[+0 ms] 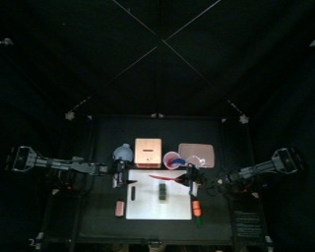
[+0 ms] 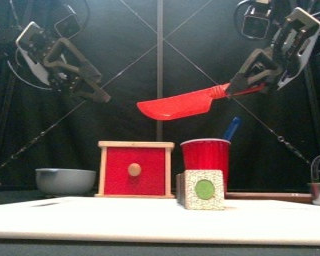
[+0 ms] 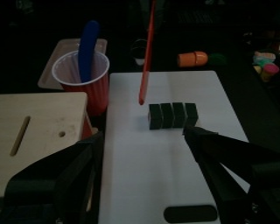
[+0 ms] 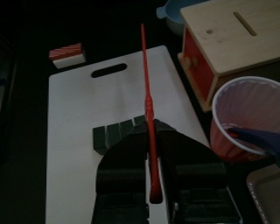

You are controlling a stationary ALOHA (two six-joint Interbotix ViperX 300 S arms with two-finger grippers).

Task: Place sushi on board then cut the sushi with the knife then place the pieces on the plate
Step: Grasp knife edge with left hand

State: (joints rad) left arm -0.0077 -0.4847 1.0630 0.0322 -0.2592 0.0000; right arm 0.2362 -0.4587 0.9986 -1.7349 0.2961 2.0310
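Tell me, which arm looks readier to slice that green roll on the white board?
The right. The right gripper is shut on the red knife, held above the sushi roll on the white cutting board. The left gripper is open and empty, off to the side.

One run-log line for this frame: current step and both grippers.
step: cut, not begun | sushi roll: whole, on white board | right gripper: shut on red knife, above roll | left gripper: open, empty
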